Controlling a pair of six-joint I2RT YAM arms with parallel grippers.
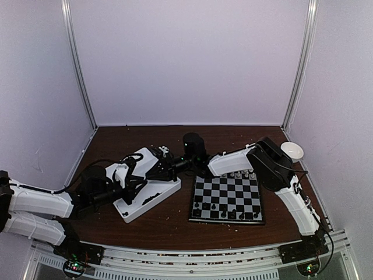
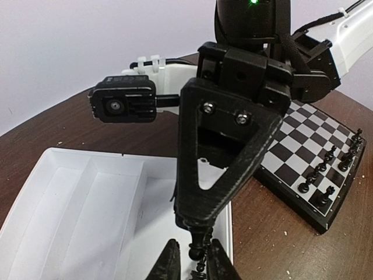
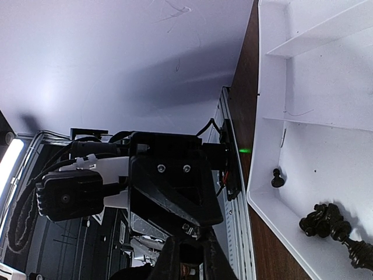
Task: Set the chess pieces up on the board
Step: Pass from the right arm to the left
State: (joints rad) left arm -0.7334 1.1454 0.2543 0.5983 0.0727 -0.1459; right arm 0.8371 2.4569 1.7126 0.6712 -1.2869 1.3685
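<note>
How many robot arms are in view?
2. The left arm reaches from the left over the tray; the right arm reaches from the right across the far edge of the board to the tray.

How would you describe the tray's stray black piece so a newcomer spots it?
Start at the white tray left of the chessboard. In the compartment holding the heap of black pieces, it is the round-topped piece sitting alone by the wall, apart from the heap.

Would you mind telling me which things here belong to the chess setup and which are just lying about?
Job in hand:
black chess pieces
board
white tray holding spare pieces

Lying about:
white bowl
</note>
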